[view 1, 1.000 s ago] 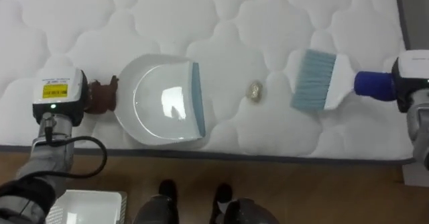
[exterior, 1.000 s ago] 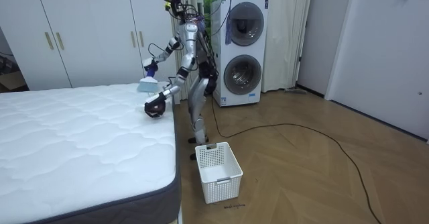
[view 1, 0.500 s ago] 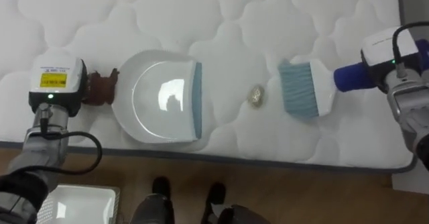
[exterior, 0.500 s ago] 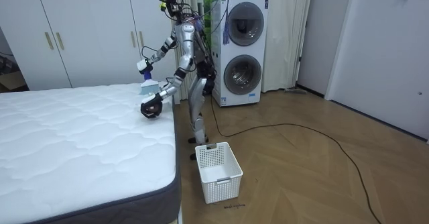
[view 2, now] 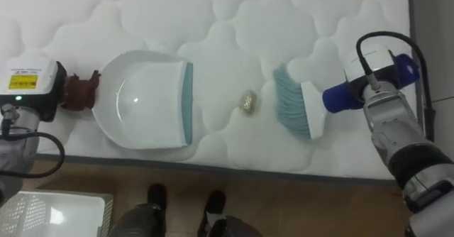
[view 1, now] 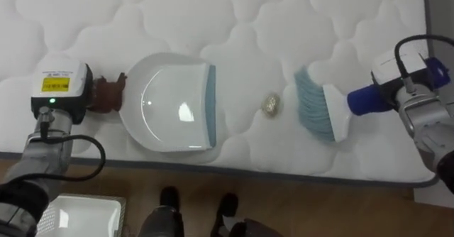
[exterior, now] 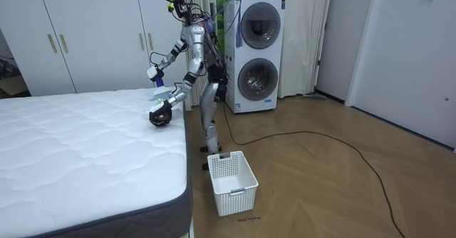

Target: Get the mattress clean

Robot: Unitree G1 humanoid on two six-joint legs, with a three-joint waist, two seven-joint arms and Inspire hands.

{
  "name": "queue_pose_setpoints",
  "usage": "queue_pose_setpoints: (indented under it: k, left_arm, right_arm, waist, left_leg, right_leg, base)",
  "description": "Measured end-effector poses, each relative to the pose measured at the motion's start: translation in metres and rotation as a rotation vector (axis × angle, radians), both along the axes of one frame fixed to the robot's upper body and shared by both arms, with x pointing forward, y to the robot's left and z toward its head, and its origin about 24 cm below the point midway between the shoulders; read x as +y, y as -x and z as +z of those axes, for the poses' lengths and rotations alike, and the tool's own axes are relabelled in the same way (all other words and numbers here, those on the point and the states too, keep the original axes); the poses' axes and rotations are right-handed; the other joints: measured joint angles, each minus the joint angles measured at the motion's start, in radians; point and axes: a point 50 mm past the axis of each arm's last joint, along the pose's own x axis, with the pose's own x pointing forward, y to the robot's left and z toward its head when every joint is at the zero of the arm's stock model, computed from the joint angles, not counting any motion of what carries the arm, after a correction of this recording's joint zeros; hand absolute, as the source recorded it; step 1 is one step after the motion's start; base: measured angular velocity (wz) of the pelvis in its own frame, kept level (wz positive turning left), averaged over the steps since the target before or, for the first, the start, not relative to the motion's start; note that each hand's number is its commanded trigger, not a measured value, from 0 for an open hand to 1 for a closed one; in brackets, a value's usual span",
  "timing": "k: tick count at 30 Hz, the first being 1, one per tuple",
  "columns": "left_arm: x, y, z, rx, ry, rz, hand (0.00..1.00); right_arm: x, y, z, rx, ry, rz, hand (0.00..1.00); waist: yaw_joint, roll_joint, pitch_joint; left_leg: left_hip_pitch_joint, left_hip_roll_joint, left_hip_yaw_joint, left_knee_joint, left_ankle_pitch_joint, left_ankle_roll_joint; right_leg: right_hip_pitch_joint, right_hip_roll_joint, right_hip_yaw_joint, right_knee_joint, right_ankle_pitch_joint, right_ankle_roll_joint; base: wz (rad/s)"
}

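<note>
The left robot hand (view 1: 100,96) is curled tight round the handle end of a white dustpan (view 1: 170,102). The dustpan lies flat on the bed (view 1: 234,24), near the bed's edge where the robot stands. Its blue lip faces away from that hand. The inside of the dustpan is bare and shiny white.

The right robot hand (view 1: 401,81) is on the other side of the dustpan, well apart from it. It is clamped on the blue handle of a brush (view 1: 323,113). The brush's pale blue bristles point toward the dustpan's lip.

A small crumpled scrap (view 1: 270,103) lies on the bed between the dustpan's lip and the bristles. It is nearer to the bristles and touches neither.

A white basket (exterior: 231,181) stands on the wood floor beside the bed, down below the dustpan's handle end. Its inside looks bare too.

There is one dustpan, one brush, one scrap and one basket.
</note>
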Motion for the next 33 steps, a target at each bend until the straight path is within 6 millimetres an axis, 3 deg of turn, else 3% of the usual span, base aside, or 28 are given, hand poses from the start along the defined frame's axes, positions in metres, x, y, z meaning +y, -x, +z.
queue_pose_setpoints:
  k: [10, 19, 24, 27, 33]
  left_arm:
    - [-0.008, 0.001, -0.008, 0.043, -0.011, -0.007, 1.00]
    - [-0.009, 0.001, -0.009, 0.049, -0.014, 0.002, 1.00]
    - [-0.009, 0.001, -0.009, 0.051, -0.029, -0.001, 1.00]
    - [-0.010, 0.001, -0.009, 0.051, -0.029, -0.008, 1.00]
    - [-0.018, -0.001, -0.011, 0.070, -0.042, -0.039, 1.00]
  right_arm:
    - [0.004, 0.010, -0.016, 0.033, -0.054, -0.008, 1.00]
    - [0.023, 0.007, -0.022, 0.034, -0.106, 0.038, 1.00]
    - [0.050, 0.001, -0.019, 0.006, -0.184, 0.124, 1.00]
    - [0.079, -0.002, -0.019, -0.010, -0.318, 0.192, 1.00]
    - [0.097, -0.001, -0.022, 0.001, -0.444, 0.220, 1.00]
  waist:
    - [0.006, 0.020, 0.0005]
    - [-0.009, 0.028, 0.0005]
    - [-0.021, 0.028, 0.0004]
    - [-0.023, 0.029, -0.0006]
    - [-0.015, 0.041, -0.0035]
  left_leg:
    - [0.044, -0.004, 0.008, -0.023, 0.002, -0.003]
    - [0.058, -0.005, 0.011, -0.039, 0.006, -0.008]
    - [0.061, -0.009, 0.015, -0.048, 0.010, -0.009]
    - [0.060, -0.010, 0.014, -0.052, 0.015, -0.010]
    - [0.056, -0.022, -0.002, -0.057, 0.016, -0.009]
  right_leg:
    - [0.031, -0.002, 0.005, -0.001, 0.000, 0.000]
    - [0.039, -0.002, 0.009, 0.000, 0.000, 0.000]
    - [0.037, -0.003, 0.013, -0.006, 0.000, -0.001]
    - [0.037, -0.003, 0.008, -0.016, 0.001, -0.002]
    - [0.033, -0.014, -0.004, -0.007, -0.003, 0.004]
  base:
    - [-0.01]
    - [0.00]
    - [-0.03]
    - [0.04]
    - [0.08]
